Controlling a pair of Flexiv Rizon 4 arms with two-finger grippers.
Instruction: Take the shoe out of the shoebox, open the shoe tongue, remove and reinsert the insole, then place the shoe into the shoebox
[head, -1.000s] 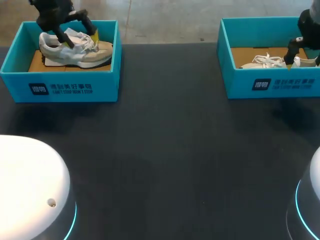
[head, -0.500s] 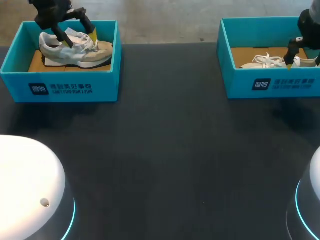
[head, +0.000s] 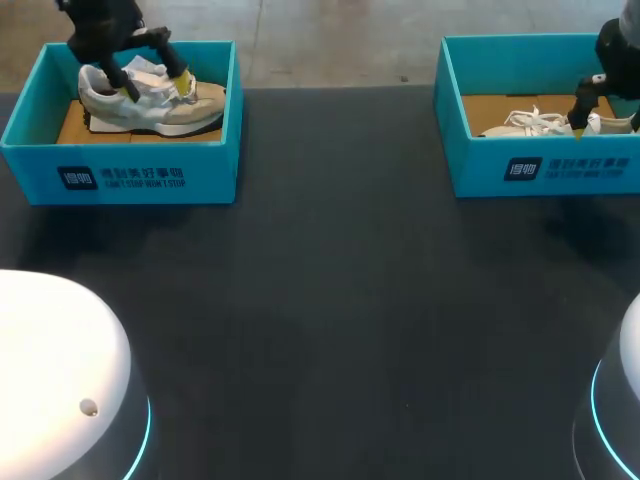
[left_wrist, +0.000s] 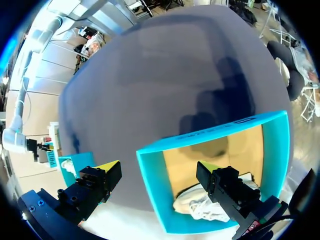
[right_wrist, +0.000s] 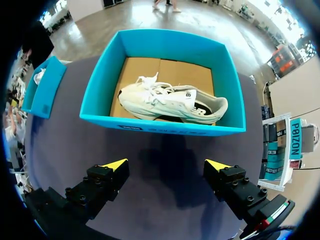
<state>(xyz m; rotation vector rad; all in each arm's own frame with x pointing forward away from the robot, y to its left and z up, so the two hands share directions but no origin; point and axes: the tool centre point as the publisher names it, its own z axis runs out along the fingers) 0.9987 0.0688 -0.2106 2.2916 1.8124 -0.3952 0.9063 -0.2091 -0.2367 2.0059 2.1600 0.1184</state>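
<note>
The dark surface carries a teal box at each far corner. In the head view, my left pincer hangs released over the left shoe in the left shoebox, fingers spaced along the shoe's length.

In the left wrist view, that shoe lies under one finger, not between both.

In the right wrist view, my right pincer, also released, faces the right shoe, which lies crosswise ahead in the right shoebox. I judge the left pincer nearer to a lift.

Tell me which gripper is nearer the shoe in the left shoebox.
Left. The left gripper hangs close above that shoe; the right gripper is across the table, open in front of the other shoebox.
</note>
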